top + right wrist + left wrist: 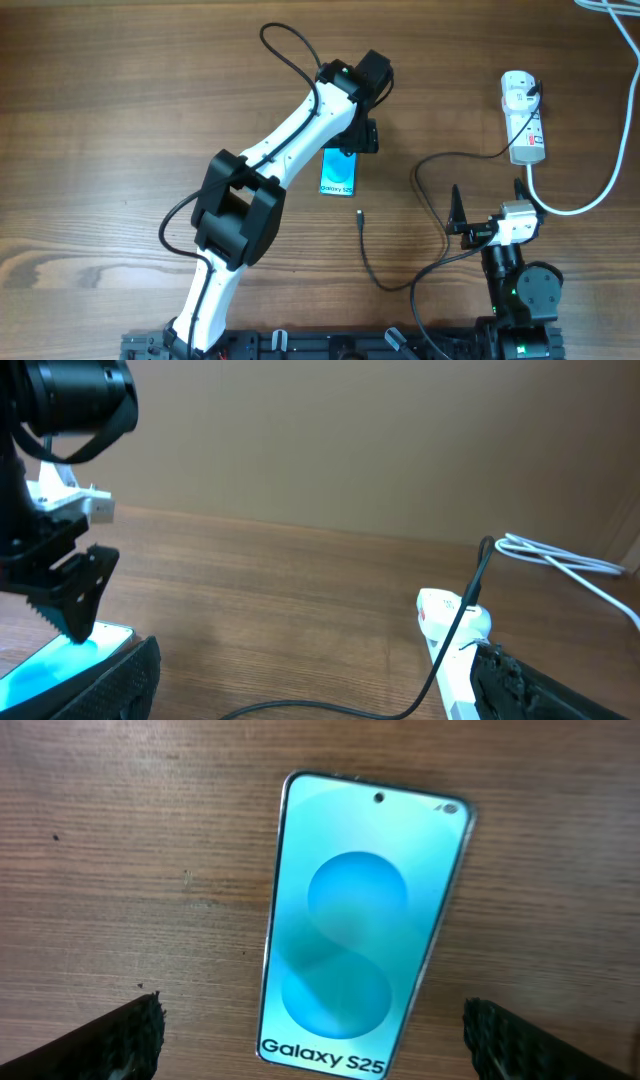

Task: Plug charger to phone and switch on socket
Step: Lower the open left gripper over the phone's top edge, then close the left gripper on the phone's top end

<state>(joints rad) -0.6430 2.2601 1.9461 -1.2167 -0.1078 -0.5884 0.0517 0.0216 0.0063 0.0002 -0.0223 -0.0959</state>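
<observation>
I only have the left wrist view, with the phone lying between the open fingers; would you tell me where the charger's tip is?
Observer: The charger's tip lies loose on the table, just off the phone's labelled end, not touching it.
Operator: Thanks. Where does its cable lead?
Observer: It loops round to the plug block on the power strip.
Operator: And the other arm?
Observer: The right gripper is open and empty, well clear of the tip.

Overhead, the left gripper (362, 140) covers the phone's (338, 180) far end. The socket (445, 610) runs off the right wrist view's bottom edge. Overhead, its switch is too small to tell.
</observation>
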